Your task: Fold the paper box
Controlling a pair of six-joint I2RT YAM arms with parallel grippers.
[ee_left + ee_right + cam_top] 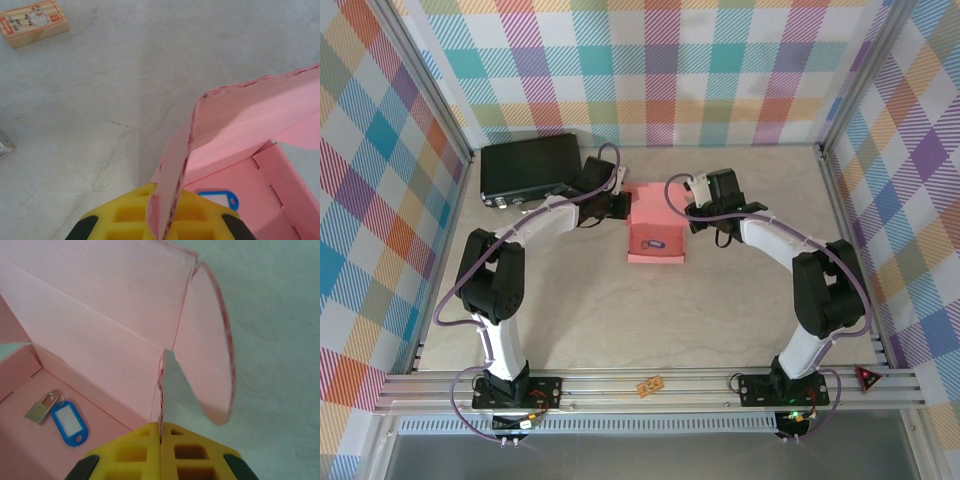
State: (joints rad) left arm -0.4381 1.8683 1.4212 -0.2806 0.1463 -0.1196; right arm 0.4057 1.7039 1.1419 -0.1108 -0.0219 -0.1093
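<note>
You had the paper box [655, 235] on the bench [570, 320] nearer its far edge, long axis near-to-far, between the left gripper [162, 212] and right gripper [161, 440], each clenched on a side flap.

1 paper box [655, 232], 1 case [528, 165], 1 block [32, 21], 1 padlock [40, 410], 1 tag [70, 422].
</note>
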